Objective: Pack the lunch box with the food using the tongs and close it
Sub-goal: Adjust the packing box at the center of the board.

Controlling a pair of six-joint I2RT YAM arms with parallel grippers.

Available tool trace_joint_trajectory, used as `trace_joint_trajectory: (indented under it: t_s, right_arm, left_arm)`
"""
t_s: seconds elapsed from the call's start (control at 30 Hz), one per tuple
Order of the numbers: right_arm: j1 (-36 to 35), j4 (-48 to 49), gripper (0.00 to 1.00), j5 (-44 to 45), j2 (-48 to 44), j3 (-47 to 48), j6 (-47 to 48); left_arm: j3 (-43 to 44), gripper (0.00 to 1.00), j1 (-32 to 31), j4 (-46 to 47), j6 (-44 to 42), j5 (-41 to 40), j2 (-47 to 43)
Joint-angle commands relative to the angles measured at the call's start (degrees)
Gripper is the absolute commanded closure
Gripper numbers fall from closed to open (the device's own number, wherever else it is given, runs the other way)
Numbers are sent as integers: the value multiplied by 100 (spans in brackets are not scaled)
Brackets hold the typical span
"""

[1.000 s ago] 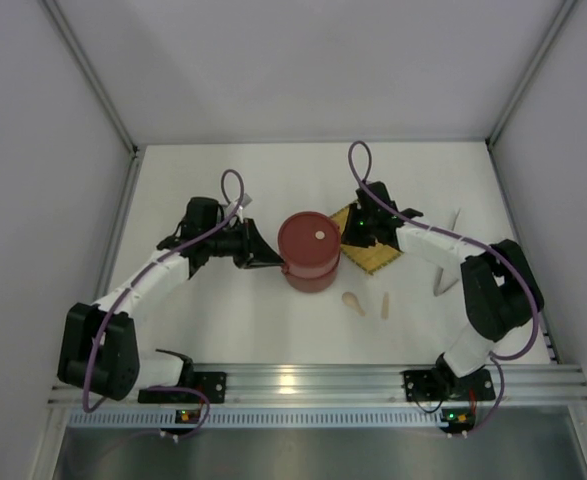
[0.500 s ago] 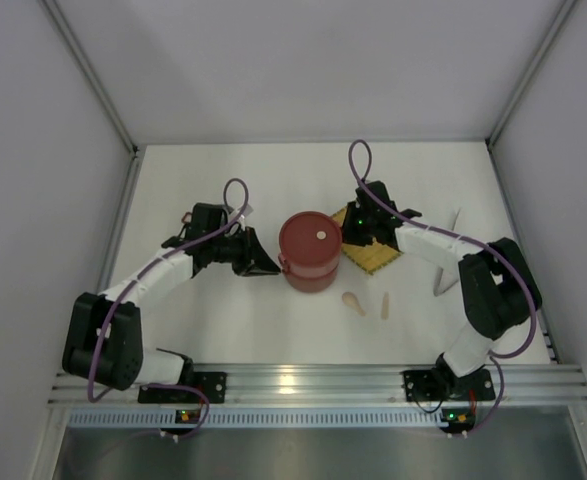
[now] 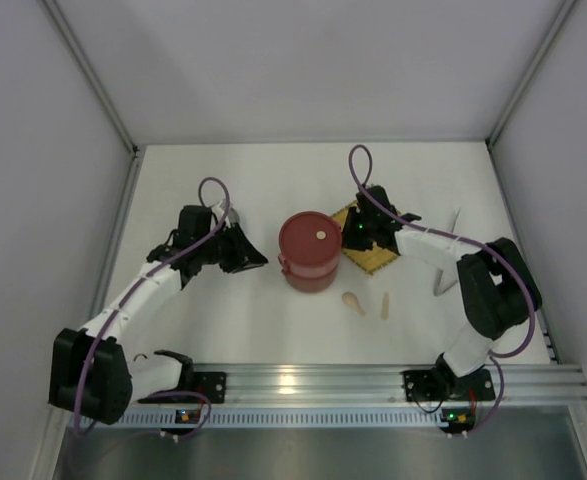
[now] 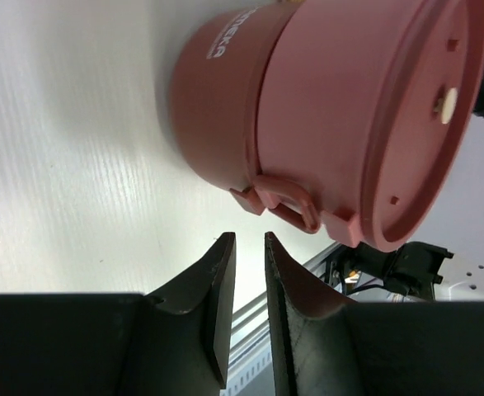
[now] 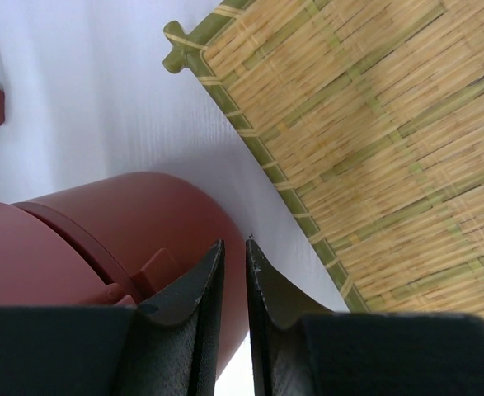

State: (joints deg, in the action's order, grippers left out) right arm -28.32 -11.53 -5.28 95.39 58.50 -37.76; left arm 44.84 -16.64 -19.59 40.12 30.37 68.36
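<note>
The maroon lunch box (image 3: 309,255) stands mid-table, stacked, with its lid and pale centre dot on top. My left gripper (image 3: 260,261) hovers just to its left. In the left wrist view that gripper (image 4: 246,237) is open by a narrow gap and empty, a short way from the side handle (image 4: 287,202) of the lunch box (image 4: 340,107). My right gripper (image 3: 350,238) sits at the box's right side. Its jaws (image 5: 233,242) are all but shut, with nothing in the slit, against the lunch box (image 5: 101,239). The tongs (image 3: 447,255) lie at the right. No food shows.
A yellow woven mat (image 3: 376,252) lies right of the box, under my right wrist, and its bare weave (image 5: 365,140) fills the upper right of the right wrist view. A small beige spoon (image 3: 354,302) and a stick (image 3: 385,306) lie in front. White walls enclose the table.
My left gripper has drawn back to the left from the lunch box's handle and its jaws have parted a little. The right arm and the box have stayed put.
</note>
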Motion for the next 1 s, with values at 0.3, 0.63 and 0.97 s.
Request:
trace_joint_trajectory:
  t_s: [0.3, 0.63, 0.97]
  right_arm:
    - [-25, 625, 85, -158, -284, -399, -249]
    - [-279, 793, 86, -149, -609, -664, -434]
    - [-456, 854, 86, 79, -592, -664, -540]
  left_arm:
    - [-941, 75, -6, 640, 786, 320, 2]
    - [-1469, 75, -242, 1326, 1112, 549, 213]
    - [-1653, 76, -542, 2495, 1788, 505, 582]
